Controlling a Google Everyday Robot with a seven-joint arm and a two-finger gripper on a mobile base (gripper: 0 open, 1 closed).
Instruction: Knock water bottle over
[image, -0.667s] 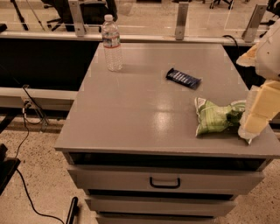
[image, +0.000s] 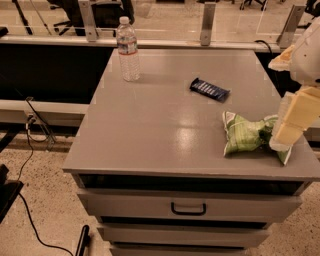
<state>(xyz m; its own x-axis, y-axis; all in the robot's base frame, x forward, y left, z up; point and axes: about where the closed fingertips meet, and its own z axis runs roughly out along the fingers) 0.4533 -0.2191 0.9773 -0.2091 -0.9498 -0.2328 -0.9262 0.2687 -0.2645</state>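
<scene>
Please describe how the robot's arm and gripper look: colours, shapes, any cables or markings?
The arm, at the right edge, has a rounded white shell. Below it, the gripper is made of pale cream, blocky, flat-sided segments. No cables or markings show on either.

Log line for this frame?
water bottle upright, back-left | hand far right, near green bag, away from bottle | task not done

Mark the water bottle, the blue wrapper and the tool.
water bottle (image: 129, 66): camera view, clear body below label
blue wrapper (image: 209, 89): camera view, its middle
tool (image: 286, 131): camera view, lower end, at right edge
</scene>
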